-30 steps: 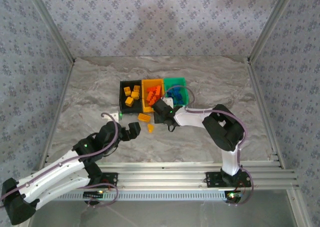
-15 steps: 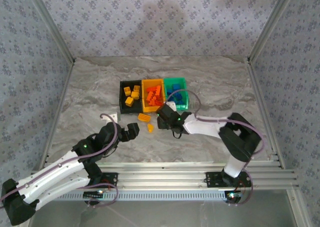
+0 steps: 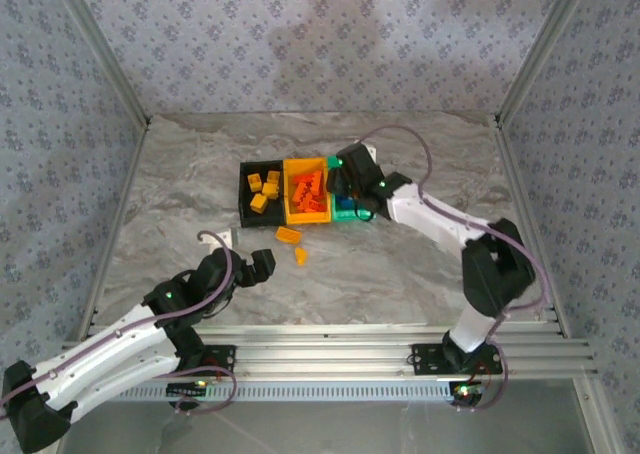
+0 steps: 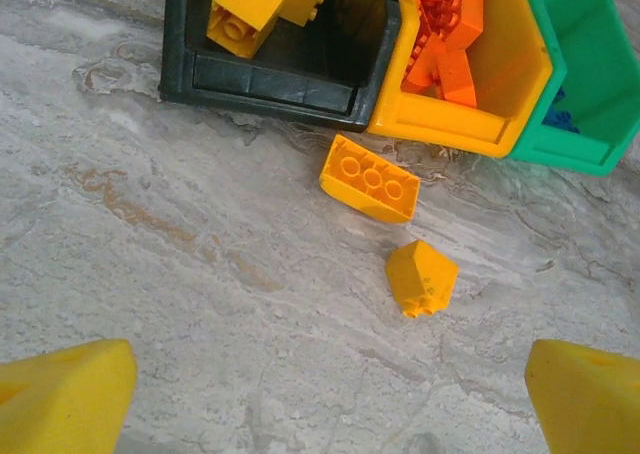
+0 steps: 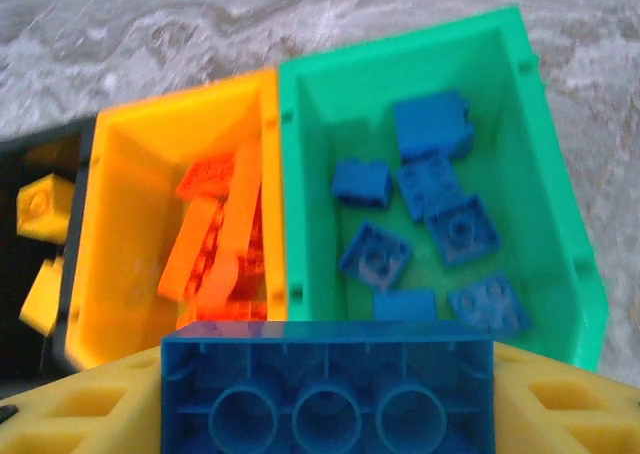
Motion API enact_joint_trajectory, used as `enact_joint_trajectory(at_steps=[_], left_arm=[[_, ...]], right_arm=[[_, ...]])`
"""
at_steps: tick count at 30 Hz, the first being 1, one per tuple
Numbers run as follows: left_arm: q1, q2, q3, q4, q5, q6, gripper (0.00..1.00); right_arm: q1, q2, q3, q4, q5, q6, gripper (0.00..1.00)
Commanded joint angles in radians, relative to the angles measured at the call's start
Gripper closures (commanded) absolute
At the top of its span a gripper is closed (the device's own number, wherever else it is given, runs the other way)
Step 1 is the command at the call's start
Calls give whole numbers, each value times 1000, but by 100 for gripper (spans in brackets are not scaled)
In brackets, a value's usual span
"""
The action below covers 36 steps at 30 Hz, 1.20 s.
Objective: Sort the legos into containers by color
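The left claw hovers low at the near left of the desk, its two yellow fingers spread wide apart with nothing between them. Just beyond it lie two loose legos. The smaller yellow-orange brick is nearer. The longer yellow-orange brick lies studs down, its long axis running roughly left to right with the right end a little nearer, just short of the bins.

Farther on stands the row of bins:
- The black bin, on the left, holds yellow bricks.
- The yellow-orange bin, in the middle, holds orange-red bricks.
- The green bin, on the right, holds blue bricks.

The right claw hangs over the green bin, clamped on a blue brick. The brick's hollow underside faces the wrist camera, and its long axis runs left to right, parallel to the row.
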<state>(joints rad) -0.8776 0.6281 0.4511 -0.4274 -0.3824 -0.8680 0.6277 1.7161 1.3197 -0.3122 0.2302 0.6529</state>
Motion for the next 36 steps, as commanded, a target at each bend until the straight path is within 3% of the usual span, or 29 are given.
enact_joint_trajectory(at_steps=[1,6,11,17,23,28,36], left_arm=[[6,-16,2,-41,-13,-23,1],[8,-28,-4,-48,-10,-31,0],[8,-33,3,-50,-11,-25,1],[12,-38,26,-70,-28,-12,1],[18,-68,38,-108,-62,-1,1],[24,-105,34,-130,-71,-2,0],[30,-143,17,-157,-69,-24,1]], right_arm=[[-30,108,121,-105,-46,-15,41],[-65,197,228,-147,-49,12,27],[-77,164,217,-109,-53,25,10],[-1,8,52,-48,-54,2,10],[161,-91,-181,14,-81,-3,10],[314,-31,-234,50,-69,-15,10],[378,145,-136,40,-19,-76,12]])
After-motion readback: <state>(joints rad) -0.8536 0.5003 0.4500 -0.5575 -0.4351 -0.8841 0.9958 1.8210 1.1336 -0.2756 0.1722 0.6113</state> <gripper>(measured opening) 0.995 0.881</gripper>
